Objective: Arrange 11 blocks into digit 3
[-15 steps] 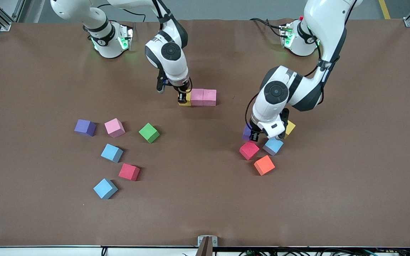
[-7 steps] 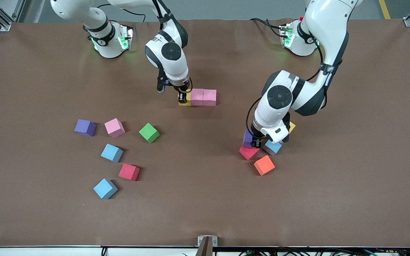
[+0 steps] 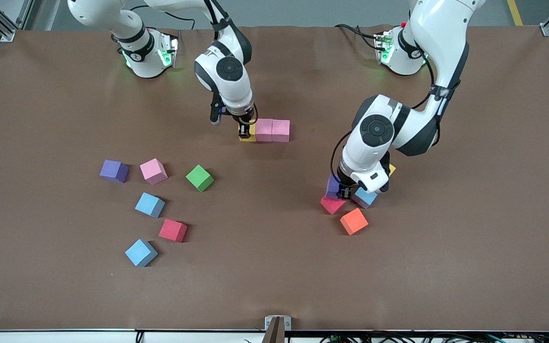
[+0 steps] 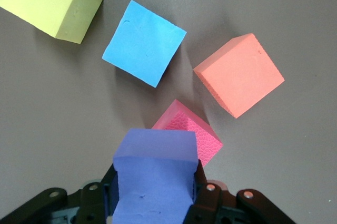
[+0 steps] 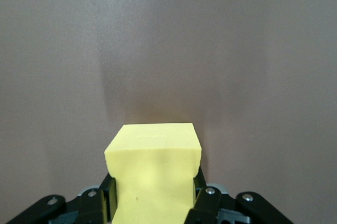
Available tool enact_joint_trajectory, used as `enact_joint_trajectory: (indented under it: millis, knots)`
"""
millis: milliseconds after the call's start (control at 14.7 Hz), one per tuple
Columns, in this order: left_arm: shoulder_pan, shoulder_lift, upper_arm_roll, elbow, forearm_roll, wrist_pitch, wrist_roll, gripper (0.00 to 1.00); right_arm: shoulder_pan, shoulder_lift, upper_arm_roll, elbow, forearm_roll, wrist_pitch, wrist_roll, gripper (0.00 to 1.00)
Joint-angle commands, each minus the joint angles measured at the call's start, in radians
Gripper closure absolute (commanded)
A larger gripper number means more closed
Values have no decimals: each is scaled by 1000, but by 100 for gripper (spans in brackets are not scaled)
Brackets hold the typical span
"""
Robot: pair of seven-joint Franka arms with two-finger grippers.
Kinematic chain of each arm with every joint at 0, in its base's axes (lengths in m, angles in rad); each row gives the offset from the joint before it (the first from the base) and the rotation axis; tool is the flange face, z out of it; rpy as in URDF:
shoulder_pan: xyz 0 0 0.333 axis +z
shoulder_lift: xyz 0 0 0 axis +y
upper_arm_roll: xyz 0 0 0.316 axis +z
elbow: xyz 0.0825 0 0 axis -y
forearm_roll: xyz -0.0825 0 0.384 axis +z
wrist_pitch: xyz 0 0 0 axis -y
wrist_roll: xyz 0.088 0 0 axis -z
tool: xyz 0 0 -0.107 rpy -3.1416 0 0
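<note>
Tabletop (image 3: 274,286): one wide brown matte sheet, plain and flat, with metal frame posts at the corners and grey floor past the edge where the bases stand.
Left arm: this is the one that moves! A second ago its claw sat lower over the cluster; now the left claw (image 3: 344,190) is moved a touch away from its base, clamped on the purple block (image 4: 155,174).
What that means: judging by the wrist view, the block is well clear of the sheet. A fourth piece for the figure seems on its way.
Right arm: no change across the second. The right claw (image 3: 244,132) stays pinched on the yellow block (image 5: 154,168), low beside the two pink blocks (image 3: 272,130).
Digit 3: only that row so far, yellow touching pink touching pink, mid-tabletop. That reads as the first bar; most of the eleven are still to place.
Cluster under the left claw: red block (image 4: 192,134), light blue block (image 4: 144,42), orange block (image 4: 239,74) and a second yellow block (image 4: 50,2), close together.
Loose group toward the right arm's end: purple cube (image 3: 114,170), pink cube (image 3: 153,171), green cube (image 3: 199,177), blue cube (image 3: 149,205), red cube (image 3: 173,230), second blue cube (image 3: 140,253), all apart.
</note>
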Motion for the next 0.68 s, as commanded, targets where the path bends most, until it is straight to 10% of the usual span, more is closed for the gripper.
enact_joint_trajectory:
  millis: [0, 612]
  knots:
    - [-6, 7, -2, 18, -16, -20, -4, 69, 12, 42, 4, 8, 2, -1, 29, 100]
    - [-12, 6, -2, 20, -16, -20, -6, 69, 6, 42, 4, 8, 2, -3, 38, 91]
